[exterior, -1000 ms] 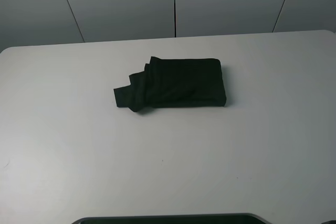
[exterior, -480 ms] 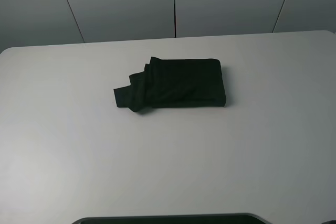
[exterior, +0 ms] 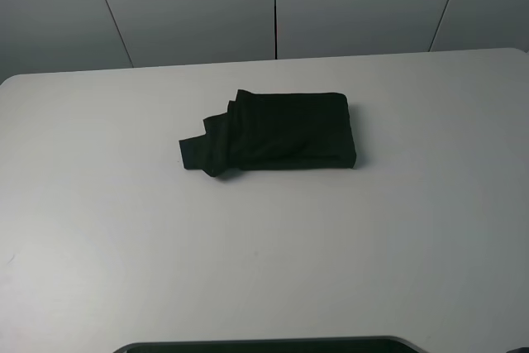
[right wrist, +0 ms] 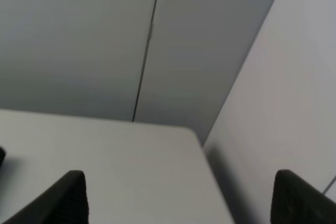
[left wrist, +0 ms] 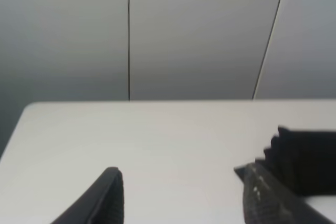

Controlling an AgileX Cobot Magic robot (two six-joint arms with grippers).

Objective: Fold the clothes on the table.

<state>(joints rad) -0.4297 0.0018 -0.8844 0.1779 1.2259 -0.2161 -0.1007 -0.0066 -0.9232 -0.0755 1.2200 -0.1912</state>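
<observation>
The clothes point(exterior: 277, 131), a black shirt, lie folded into a thick rectangle in the middle of the white table point(exterior: 248, 254), with stepped layers sticking out at the bundle's left end. No print shows. Neither arm appears in the exterior high view. In the left wrist view my left gripper point(left wrist: 184, 192) is open, its fingertips point(left wrist: 110, 192) wide apart over bare table, and the clothes point(left wrist: 307, 156) lie beyond its other finger. My right gripper point(right wrist: 181, 195) is open too, looking over the table's far corner point(right wrist: 189, 129). Nothing sits between either pair of fingers.
Grey wall panels point(exterior: 273, 2) stand behind the table's far edge. A dark rounded base edge point(exterior: 264, 345) shows at the bottom of the exterior high view. In the right wrist view a grey side wall point(right wrist: 283, 103) runs beside the table.
</observation>
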